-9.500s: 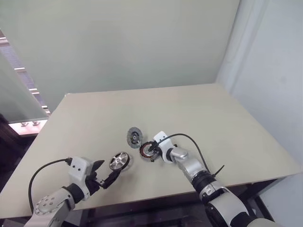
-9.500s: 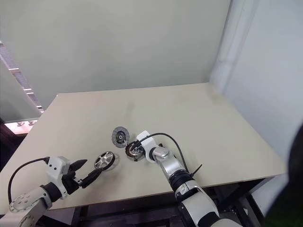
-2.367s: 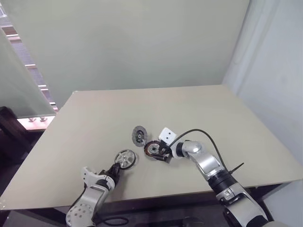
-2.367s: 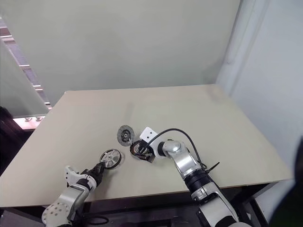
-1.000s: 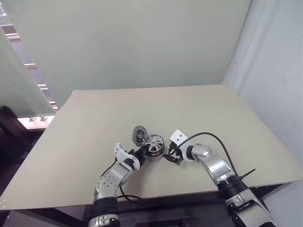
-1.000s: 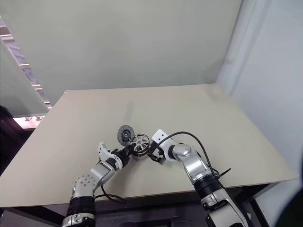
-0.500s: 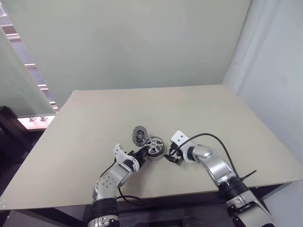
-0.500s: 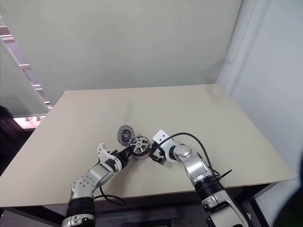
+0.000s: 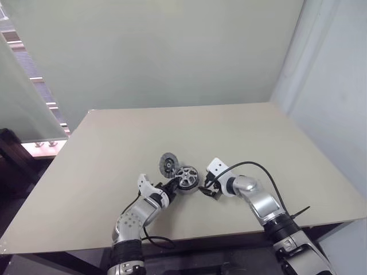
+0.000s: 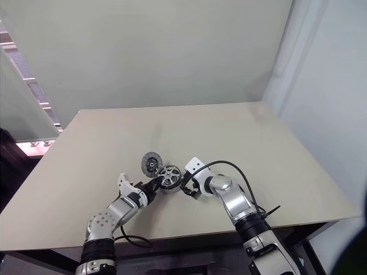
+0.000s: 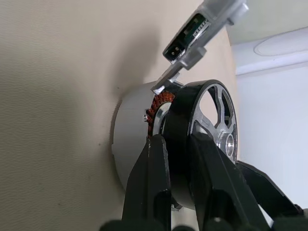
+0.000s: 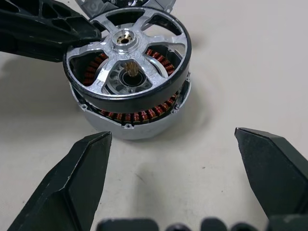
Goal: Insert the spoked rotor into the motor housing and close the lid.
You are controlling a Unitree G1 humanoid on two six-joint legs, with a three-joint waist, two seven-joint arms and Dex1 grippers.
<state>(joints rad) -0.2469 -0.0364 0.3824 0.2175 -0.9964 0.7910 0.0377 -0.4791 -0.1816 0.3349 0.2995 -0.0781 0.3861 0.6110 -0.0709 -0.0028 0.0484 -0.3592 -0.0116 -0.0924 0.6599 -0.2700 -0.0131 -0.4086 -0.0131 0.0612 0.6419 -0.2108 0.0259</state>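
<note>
Item one, near left: left gripper [image 9: 171,186], black fingers [image 11: 153,173] pinched on the dark rim of the spoked rotor [image 12: 127,55], reaching in from the left. Item two, near right: right gripper [image 12: 180,183], fingers spread wide, empty, pointed at the assembly from the right and just short of it, touching nothing. Item three, table [image 9: 275,149] centre: motor housing [image 12: 132,122], silver cup with copper-orange windings, standing on the tabletop; the rotor sits over it, tilted, only partly lowered, windings exposed below its rim on the right gripper's side. Item four, just beyond and slightly left of the housing: lid [image 9: 168,164], flat grey slotted disc with dark hub, standing on edge beside the rotor; contact between them cannot be told.
</note>
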